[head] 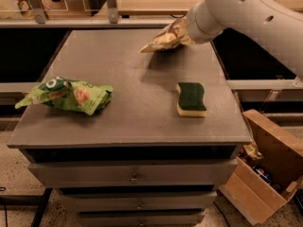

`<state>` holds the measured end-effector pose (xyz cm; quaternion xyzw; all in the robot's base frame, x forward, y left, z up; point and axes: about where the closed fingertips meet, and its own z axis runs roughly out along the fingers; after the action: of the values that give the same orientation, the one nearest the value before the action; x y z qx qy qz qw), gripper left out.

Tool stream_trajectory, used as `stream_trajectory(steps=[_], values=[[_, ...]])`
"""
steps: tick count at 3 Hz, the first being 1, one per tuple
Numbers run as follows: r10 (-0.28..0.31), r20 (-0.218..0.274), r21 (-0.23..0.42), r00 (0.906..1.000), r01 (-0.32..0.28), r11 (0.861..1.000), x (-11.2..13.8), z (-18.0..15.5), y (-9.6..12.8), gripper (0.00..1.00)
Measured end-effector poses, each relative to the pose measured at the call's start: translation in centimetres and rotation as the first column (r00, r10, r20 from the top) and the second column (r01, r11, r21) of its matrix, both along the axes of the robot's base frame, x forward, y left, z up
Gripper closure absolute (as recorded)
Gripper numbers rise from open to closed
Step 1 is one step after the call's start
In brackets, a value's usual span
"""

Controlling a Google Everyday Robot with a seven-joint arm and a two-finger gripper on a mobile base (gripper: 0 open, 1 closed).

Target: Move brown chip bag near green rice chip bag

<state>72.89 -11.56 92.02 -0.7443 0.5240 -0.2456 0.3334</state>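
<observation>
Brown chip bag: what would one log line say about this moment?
gripper: holding brown chip bag above far side of table | green rice chip bag: left front, well apart | sponge: right front

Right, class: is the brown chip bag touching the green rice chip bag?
Apart. Camera view: bare table separates the brown chip bag, at the gripper, from the green rice chip bag.
</observation>
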Motion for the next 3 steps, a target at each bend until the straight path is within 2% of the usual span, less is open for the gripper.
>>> stream_trajectory(steps=[1, 2, 3], values=[[0.064, 0.026, 0.028, 0.9976, -0.064, 0.998, -4.2, 3.8, 2.7, 1.0], [0.141, 0.056, 0.036, 0.9884, -0.143, 0.989, -8.6, 6.8, 6.3, 1.0], [0.216, 0.08, 0.038, 0.9731, -0.219, 0.975, -12.4, 8.7, 10.1, 1.0]])
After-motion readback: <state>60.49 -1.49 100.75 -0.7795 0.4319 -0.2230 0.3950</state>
